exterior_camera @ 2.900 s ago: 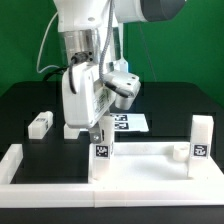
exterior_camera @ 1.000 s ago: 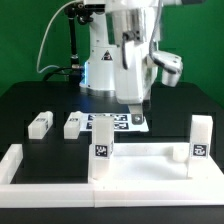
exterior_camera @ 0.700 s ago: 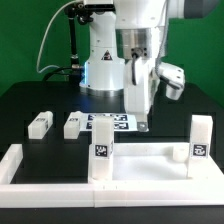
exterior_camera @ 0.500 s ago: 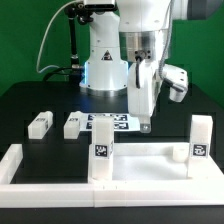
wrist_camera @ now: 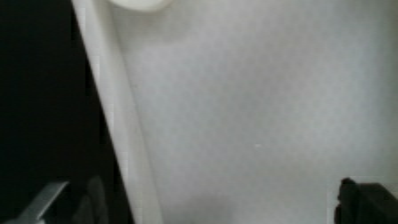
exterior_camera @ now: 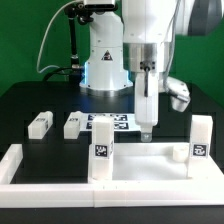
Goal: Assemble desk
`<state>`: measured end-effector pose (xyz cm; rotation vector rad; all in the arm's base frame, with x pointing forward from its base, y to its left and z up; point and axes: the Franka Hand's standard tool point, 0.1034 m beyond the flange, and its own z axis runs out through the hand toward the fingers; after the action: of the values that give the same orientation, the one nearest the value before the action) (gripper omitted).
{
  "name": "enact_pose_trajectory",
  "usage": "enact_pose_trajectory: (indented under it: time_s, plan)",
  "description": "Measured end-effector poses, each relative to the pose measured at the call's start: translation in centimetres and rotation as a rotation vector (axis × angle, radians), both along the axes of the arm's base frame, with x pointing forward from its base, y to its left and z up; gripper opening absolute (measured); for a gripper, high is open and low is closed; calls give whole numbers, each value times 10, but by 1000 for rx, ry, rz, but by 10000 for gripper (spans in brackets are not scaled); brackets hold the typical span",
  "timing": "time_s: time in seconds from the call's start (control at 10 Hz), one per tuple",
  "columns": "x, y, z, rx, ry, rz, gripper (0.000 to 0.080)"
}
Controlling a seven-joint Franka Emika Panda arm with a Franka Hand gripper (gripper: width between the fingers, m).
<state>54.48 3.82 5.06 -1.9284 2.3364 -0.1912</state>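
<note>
Exterior view: open pincer (exterior_camera: pixel 147 135) hangs above tabletop (exterior_camera: pixel 145 166) rim between upright legs (exterior_camera: pixel 101 150) (exterior_camera: pixel 201 140).

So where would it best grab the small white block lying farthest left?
Grip the block across its two long sides, from straight above: it lies flat on the black table, apart from its neighbour, so both sides look free.

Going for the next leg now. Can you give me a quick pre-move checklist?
1. Gripper open, empty: ok.
2. Gripper clear of standing leg at exterior view's left and standing leg at its right: ok.
3. Both standing legs upright: ok.
4. Both fully seated: cannot tell.
5. Loose leg by marker board and farther loose leg lie free: ok.
6. Tabletop flush against wall: cannot tell.
</note>
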Motion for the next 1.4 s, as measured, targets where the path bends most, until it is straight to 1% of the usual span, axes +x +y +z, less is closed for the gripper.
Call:
enact_pose_trajectory:
  time_s: [0.1,0.3,0.4,0.6,0.8,0.9,1.0,1.1,1.4]
  plan:
    - [-8,7,-14,-16,-4,6,648]
    - [-13,18,-30,-35,-12,14,648]
    - [-17,22,-36,-35,4,21,648]
    - [-16,21,-35,-37,3,29,648]
    - [-16,21,-36,-37,4,34,382]
    - [-20,21,-38,-35,17,38,247]
    - [-25,22,-41,-31,38,42,247]
    - [-28,23,-42,-29,52,55,76]
    - [-28,23,-42,-30,55,77,68]
